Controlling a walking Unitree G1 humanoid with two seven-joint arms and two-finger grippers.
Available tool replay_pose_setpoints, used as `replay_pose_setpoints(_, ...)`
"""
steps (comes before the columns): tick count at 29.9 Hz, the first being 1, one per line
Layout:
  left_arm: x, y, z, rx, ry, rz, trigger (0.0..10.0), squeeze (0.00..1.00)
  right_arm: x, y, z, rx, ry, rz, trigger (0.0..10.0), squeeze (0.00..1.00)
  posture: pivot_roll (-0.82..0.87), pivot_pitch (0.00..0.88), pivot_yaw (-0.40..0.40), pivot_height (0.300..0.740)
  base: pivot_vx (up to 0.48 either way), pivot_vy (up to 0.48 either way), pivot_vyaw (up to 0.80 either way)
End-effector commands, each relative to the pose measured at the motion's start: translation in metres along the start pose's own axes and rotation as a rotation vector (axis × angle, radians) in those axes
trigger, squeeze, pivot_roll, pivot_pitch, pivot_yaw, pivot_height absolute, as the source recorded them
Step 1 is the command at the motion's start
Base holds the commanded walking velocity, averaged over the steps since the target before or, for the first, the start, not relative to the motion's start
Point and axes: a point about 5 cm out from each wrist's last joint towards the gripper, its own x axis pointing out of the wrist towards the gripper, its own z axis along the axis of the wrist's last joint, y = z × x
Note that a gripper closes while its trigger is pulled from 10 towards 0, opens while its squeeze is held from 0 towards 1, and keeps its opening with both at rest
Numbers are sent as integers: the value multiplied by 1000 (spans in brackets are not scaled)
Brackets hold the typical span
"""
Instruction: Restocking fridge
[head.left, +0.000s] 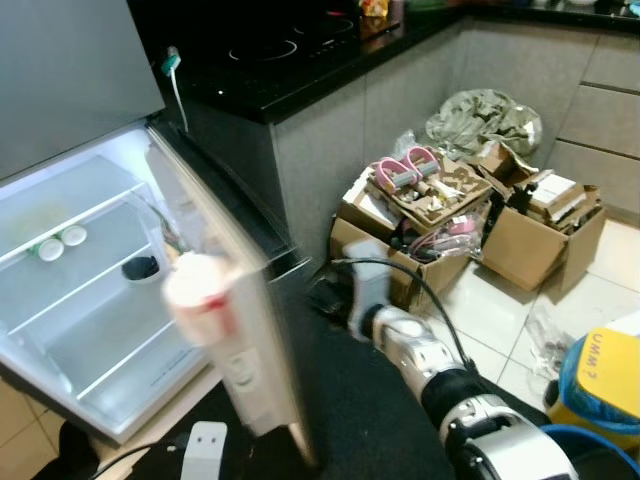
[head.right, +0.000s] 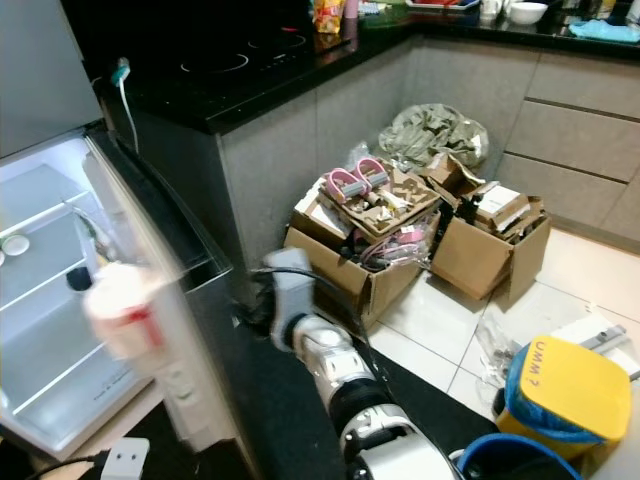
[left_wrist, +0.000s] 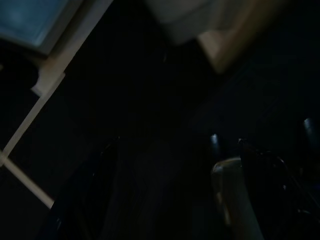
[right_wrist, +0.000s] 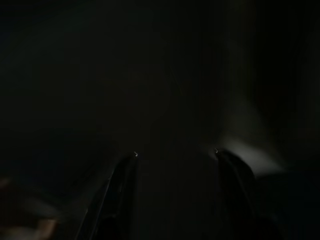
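**Fridge open, right arm out by the door**

Fridge lit up at left of frame, door swung open twd centre, seen edge-on & blurred; white bottle w/ red label sits in the door, blurred too; inside, glass shelves, two small white round lids on upper shelf, a dark round item one shelf down. Right arm reaches from lower right twd the door's far side; right gripper in wrist view: two black fingers set apart, nothing seen betw them, view v. dark. Left gripper in its wrist view also dark; fingers spread, a pale object just beside one finger, can't tell if held. Black hob on counter at top centre; cardboard boxes of clutter on tiled floor, centre right; yellow & blue item at lower right.
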Motion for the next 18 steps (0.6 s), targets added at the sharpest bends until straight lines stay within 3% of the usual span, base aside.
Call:
replay_pose_setpoints(1,-4,9,-15,19,56,18,10000,0,28,64,7,111,-61,269,10000,0,-74,71,58,740,0,0,0)
replay_pose_setpoints(3,-6,10,-21,18,72,20,10000,0,9,111,61,286,-277,611,10000,0,-71,73,54,740,0,0,0)
replay_pose_setpoints(5,-6,10,-21,18,72,20,10000,0,9,111,61,286,-277,611,10000,0,-71,73,54,740,0,0,0)
replay_pose_setpoints(6,-7,11,-24,19,79,21,10000,0,-5,119,83,347,-381,720,10000,0,-71,73,54,740,0,0,0)
replay_pose_setpoints(8,-7,12,-25,19,84,23,10000,0,-10,111,93,385,-442,706,10000,0,-71,77,55,740,0,0,0)
replay_pose_setpoints(9,-8,12,-26,23,88,22,10000,0,-4,86,86,378,-442,552,10000,0,-71,77,55,740,0,0,0)
replay_pose_setpoints(10,-8,12,-26,23,88,22,10000,0,-4,86,86,378,-442,552,10000,0,-71,77,55,740,0,0,0)
replay_pose_setpoints(11,-7,11,-26,26,92,20,10000,0,-1,61,71,348,-399,392,10000,0,-71,77,55,740,0,0,0)
replay_pose_setpoints(12,-7,11,-26,26,92,20,10000,0,-1,61,71,348,-399,392,10000,0,-71,77,55,740,0,0,0)
replay_pose_setpoints(13,-7,8,-26,30,93,16,10000,0,0,36,53,317,-340,227,10000,0,-75,78,63,740,0,0,0)
replay_pose_setpoints(14,-7,8,-26,30,93,16,10000,0,0,36,53,317,-340,227,10000,0,-75,78,63,740,0,0,0)
replay_pose_setpoints(16,-5,1,-24,35,91,8,10000,0,-9,5,26,285,-255,24,10000,0,-75,78,63,740,0,0,0)
replay_pose_setpoints(17,-5,1,-24,35,91,8,10000,0,-9,5,26,285,-255,24,10000,0,-75,78,63,740,0,0,0)
replay_pose_setpoints(18,-4,-5,-22,37,89,1,10000,0,-16,-10,12,262,-216,-74,10000,0,-76,73,64,740,0,0,0)
